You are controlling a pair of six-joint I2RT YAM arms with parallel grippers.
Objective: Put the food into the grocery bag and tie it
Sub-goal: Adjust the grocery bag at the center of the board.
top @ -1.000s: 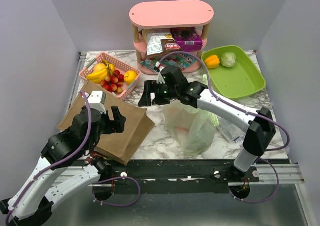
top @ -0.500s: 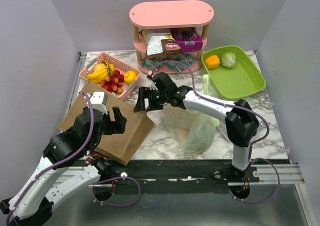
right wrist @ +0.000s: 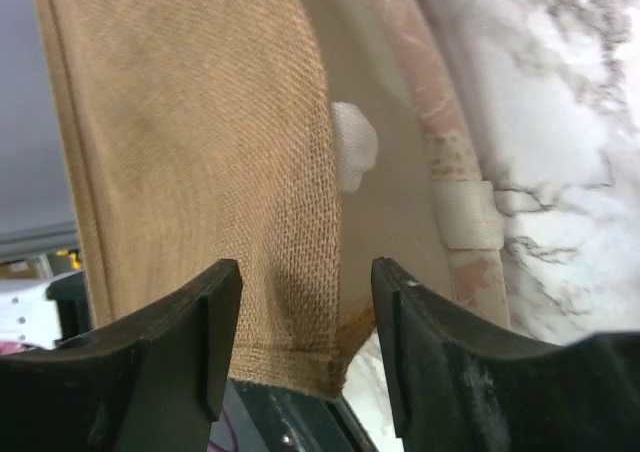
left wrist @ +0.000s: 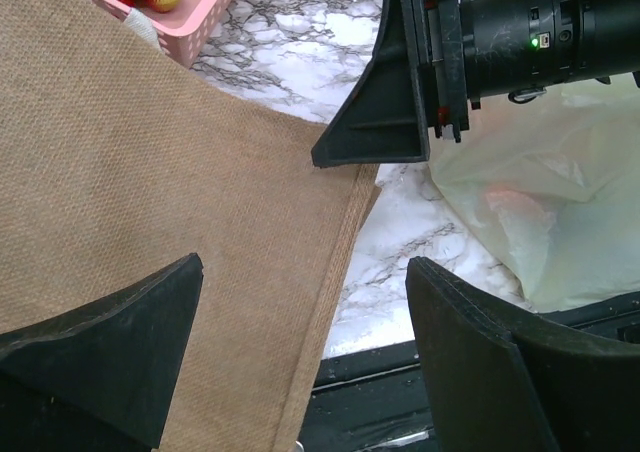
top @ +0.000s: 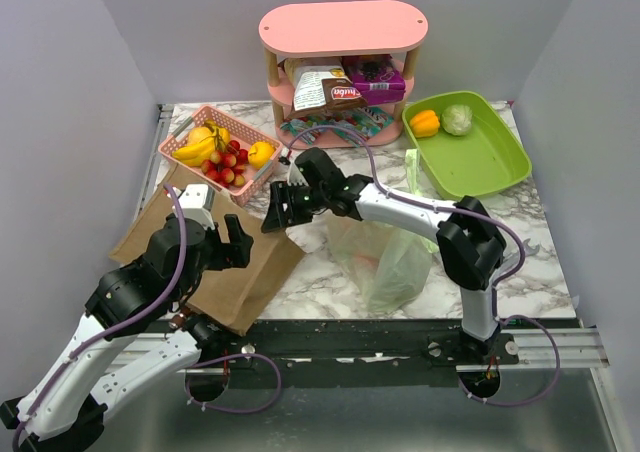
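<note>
The grocery bag (top: pixel 390 257), thin and pale green, lies crumpled right of centre, with something reddish showing faintly through it (left wrist: pixel 510 197). Food lies elsewhere: fruit in a pink basket (top: pixel 243 125), a snack pack (top: pixel 325 90) and a purple box (top: pixel 375 77) on the shelf, and an orange pepper (top: pixel 425 122) in the green tray. My right gripper (top: pixel 272 212) reaches left past the grocery bag. Its jaws (right wrist: pixel 305 292) are open and straddle a corner of the stiff brown bag (right wrist: pixel 200 122). My left gripper (left wrist: pixel 300 292) hangs open above that brown bag (top: pixel 225 272), holding nothing.
The brown bag lies flat across the near left, its corner by the table's front edge (left wrist: pixel 400 357). A pink two-tier shelf (top: pixel 343 24) stands at the back. The green tray (top: pixel 490 162) sits at the back right, with a pale round vegetable (top: pixel 457 119) in it.
My right gripper has moved a little left and down to the brown bag's corner, and its jaws have narrowed. The left arm has not moved.
</note>
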